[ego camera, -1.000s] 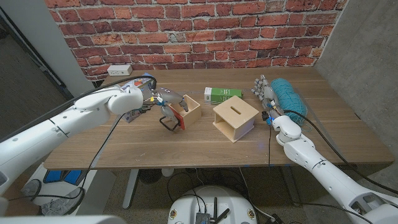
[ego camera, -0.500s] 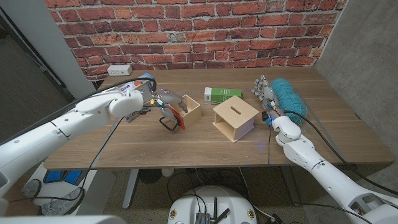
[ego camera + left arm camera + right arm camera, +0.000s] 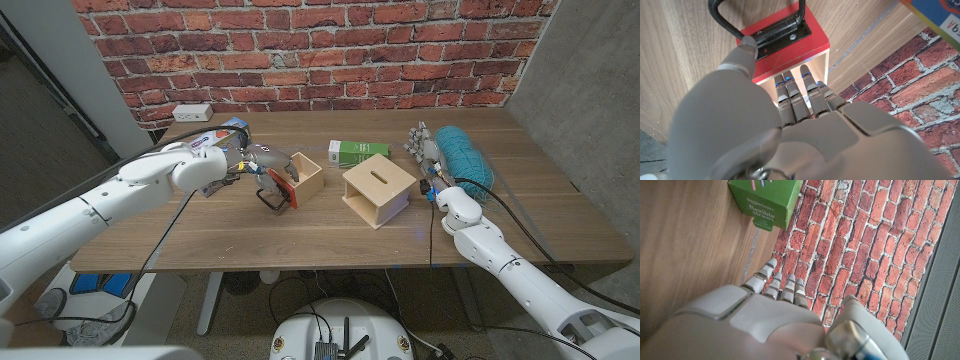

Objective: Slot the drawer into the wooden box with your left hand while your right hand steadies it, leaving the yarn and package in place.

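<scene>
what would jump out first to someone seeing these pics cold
Most striking is the left hand closing on the red-fronted drawer with its black handle, left of centre on the table. Beside it to the right stands the wooden box, untouched. At the far right, the right hand waits upright next to the teal yarn.
</scene>
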Robot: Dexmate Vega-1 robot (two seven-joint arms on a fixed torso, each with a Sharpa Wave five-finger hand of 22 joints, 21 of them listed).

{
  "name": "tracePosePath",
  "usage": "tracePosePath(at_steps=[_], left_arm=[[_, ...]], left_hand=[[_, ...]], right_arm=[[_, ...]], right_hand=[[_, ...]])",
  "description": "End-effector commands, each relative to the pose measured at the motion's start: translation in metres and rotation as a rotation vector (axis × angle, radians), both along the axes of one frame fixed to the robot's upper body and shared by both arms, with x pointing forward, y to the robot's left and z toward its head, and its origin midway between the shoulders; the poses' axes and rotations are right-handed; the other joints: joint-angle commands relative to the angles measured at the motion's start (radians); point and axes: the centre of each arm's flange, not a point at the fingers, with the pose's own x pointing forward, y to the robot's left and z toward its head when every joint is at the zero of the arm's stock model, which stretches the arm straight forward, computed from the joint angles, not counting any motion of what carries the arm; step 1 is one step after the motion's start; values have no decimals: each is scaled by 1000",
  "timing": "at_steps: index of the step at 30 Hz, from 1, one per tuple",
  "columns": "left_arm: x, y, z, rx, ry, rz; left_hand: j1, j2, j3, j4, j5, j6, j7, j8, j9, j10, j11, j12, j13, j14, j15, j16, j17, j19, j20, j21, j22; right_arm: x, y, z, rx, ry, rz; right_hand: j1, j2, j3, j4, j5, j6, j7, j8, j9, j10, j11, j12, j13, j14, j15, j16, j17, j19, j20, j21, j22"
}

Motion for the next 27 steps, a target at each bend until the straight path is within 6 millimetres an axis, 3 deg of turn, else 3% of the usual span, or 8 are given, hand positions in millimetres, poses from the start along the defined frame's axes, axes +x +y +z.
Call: tracePosePath(at_steps=[1,10,27], left_arm=[[4,2,-3,-11,-2,-15],[4,4,-5,-13,-33,-31],[5,5,-8,-38,-43,-52]], left_hand=[[16,1,-3,-4,6,22,-2,4,4,15,0,8,3,17,-139,5,4,17,-173,4,3],[55,31,-9,0,13,92,-20,11,5,75,-16,10,2,75,-155,14,7,51,-173,7,4],[107,102,-16,5,28,204,-31,12,6,187,-37,13,4,179,-170,23,9,144,-172,17,7]], right_arm=[[1,2,-1,2,1,-4],[0,2,-1,2,3,-5],[0,2,2,-3,-1,-5]], right_hand=[[-8,29,8,-2,-3,8,-3,7,1,3,-2,9,-1,3,6,9,1,2,6,1,5],[-9,28,9,-1,-3,8,-3,7,2,3,-1,9,-1,2,6,10,-1,1,9,1,5],[-10,29,12,-1,-4,10,-3,7,2,4,-2,9,-1,2,5,10,-5,1,12,1,5]])
